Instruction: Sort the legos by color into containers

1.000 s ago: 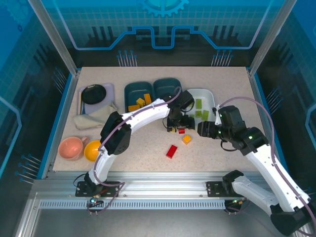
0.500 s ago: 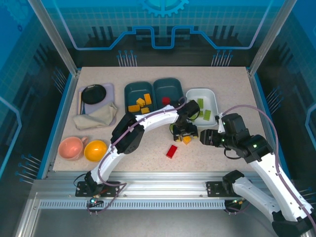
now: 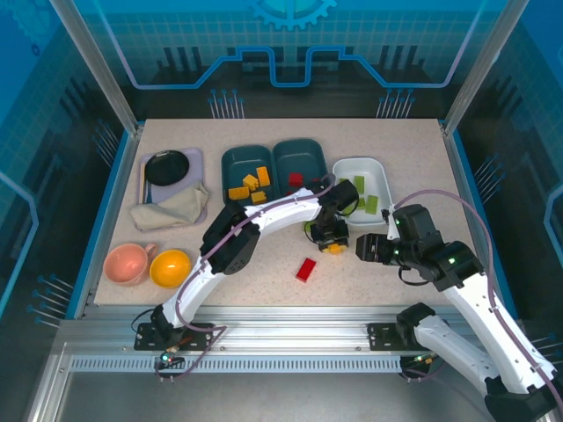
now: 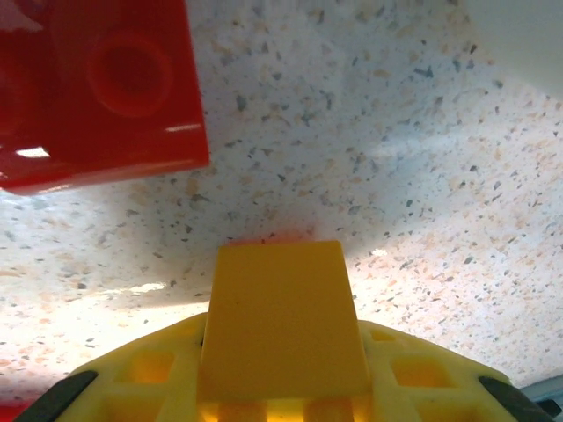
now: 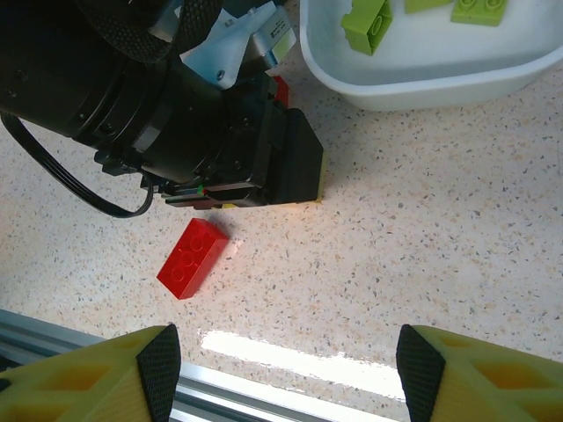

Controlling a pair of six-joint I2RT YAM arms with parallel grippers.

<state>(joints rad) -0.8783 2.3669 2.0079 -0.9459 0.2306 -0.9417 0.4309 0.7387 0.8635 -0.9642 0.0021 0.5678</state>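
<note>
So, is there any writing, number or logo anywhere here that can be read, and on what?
No readable words or numbers.
White tag on the left arm: too blurred to read.
Gear emblem on the blue back panel: a sign, no letters.
Red brick studs: no lettering visible.

Left wrist view: the red plastic brick (image 4: pixel 97 88) is cut off at the top-left corner, the orange-yellow plastic brick (image 4: pixel 280 325) blurred and clipped below. From above, that brick is largely covered by the left gripper (image 3: pixel 332 243). The white plastic bin (image 5: pixel 422 77) is cropped in the right wrist view.
</note>
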